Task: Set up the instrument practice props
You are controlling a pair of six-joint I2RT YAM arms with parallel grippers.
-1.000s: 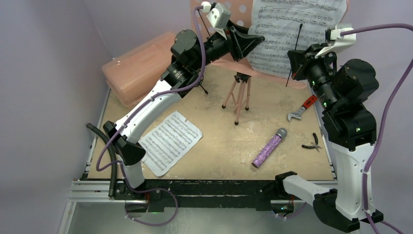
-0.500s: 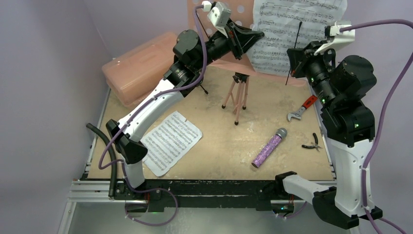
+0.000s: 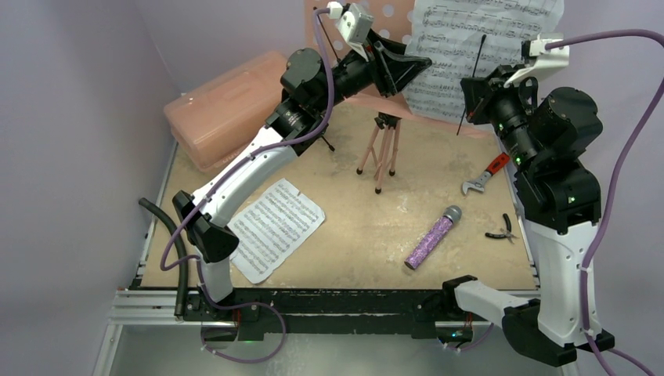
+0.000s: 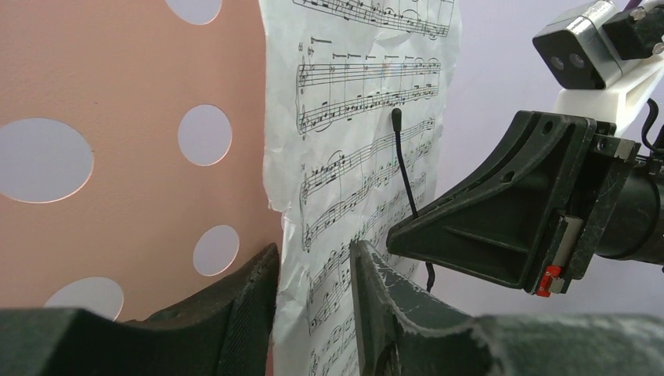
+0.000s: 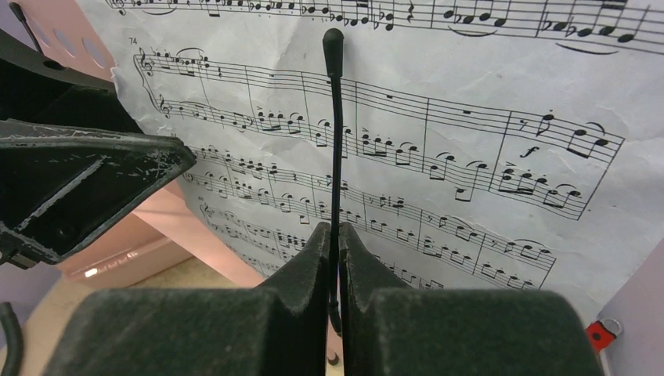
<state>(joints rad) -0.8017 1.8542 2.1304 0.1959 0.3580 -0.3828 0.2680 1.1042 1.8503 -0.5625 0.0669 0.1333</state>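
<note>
The pink music stand [image 3: 368,17] stands at the back on thin tripod legs [image 3: 381,153]. One sheet-music page [image 3: 470,47] leans on its perforated desk [image 4: 125,102]. My left gripper [image 4: 313,254] is open, its jaws apart on either side of that page's left edge [image 4: 286,196]. My right gripper [image 5: 335,229] is shut on the stand's thin black wire arm [image 5: 335,117], which lies across the page [image 5: 470,94]. A second page [image 3: 274,227] lies flat at the front left. The glittery purple microphone [image 3: 432,237] lies at the front right.
A big pink plastic case [image 3: 223,106] sits at the back left. A red-handled wrench [image 3: 485,176] and pliers [image 3: 501,229] lie by the right arm's base. The two grippers are close together in front of the stand.
The left gripper and the desk's page have shifted slightly to the right. The left jaws now stand apart around the page's edge.
</note>
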